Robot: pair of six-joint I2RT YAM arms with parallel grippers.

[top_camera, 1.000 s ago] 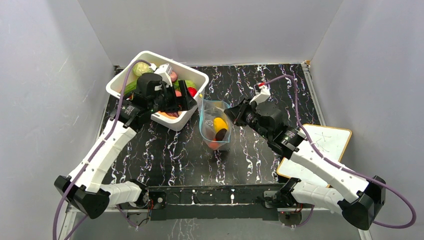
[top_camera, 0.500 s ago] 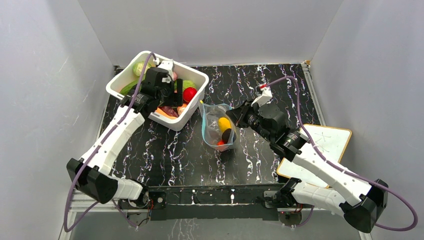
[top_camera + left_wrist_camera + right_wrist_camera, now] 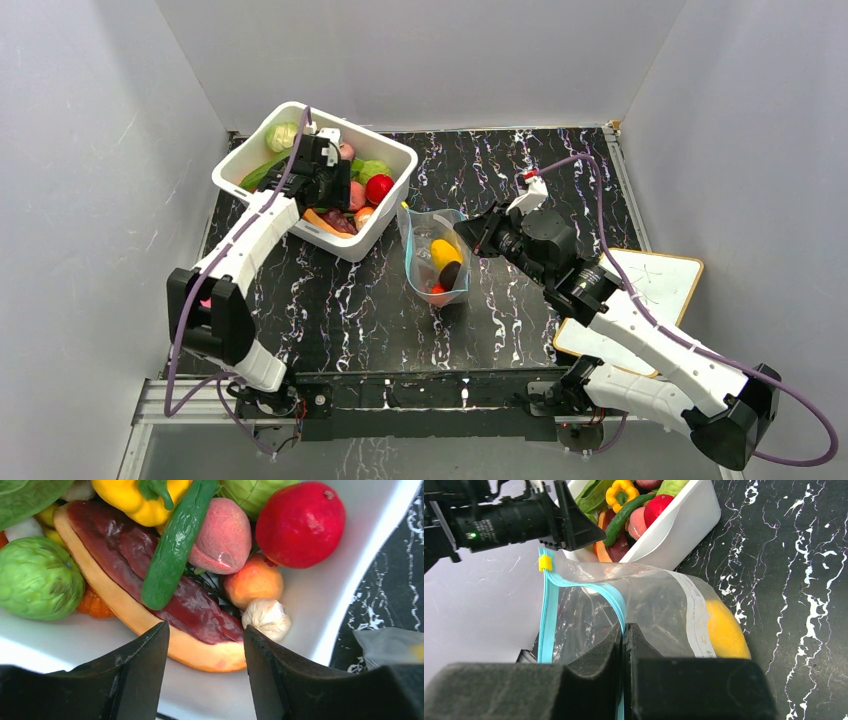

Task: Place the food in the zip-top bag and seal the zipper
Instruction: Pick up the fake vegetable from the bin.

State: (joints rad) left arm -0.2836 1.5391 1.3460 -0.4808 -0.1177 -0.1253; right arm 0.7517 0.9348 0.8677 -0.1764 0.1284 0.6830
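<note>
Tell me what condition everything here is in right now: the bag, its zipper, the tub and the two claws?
Zip-top bag: mouth open, a few pieces of food inside.
Zipper: unsealed.
White tub: holding many toy fruits and vegetables.
Left gripper: open, empty, over the white tub.
Right gripper: shut on the zip-top bag's rim at the zipper.

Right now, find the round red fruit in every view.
Top external: round red fruit in the white tub, near its right corner.
Left wrist: fruit upper right, right of the pink peach.
Right wrist: fruit top centre, right of the green cucumber.
Shared landmark: the white tub's wall.
</note>
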